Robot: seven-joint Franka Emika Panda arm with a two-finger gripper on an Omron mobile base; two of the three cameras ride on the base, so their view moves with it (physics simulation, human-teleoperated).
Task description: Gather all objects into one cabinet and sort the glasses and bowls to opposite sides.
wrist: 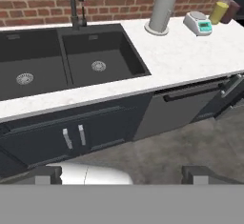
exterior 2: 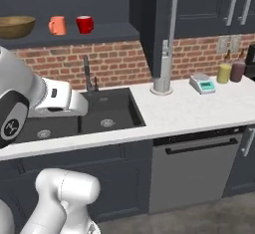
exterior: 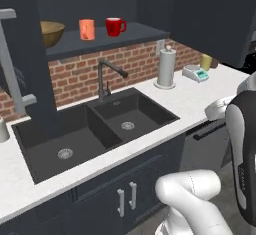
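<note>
Overhead, wooden bowl (exterior: 51,33) beside orange cup (exterior: 87,29)

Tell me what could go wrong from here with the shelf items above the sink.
1. The wooden bowl, orange cup and red mug sit close together on the open shelf; reaching for one could knock its neighbour down into the sink.
2. The tall faucet stands just under that shelf and may block the arm.
3. The gripper is open, low and far from the shelf.
</note>
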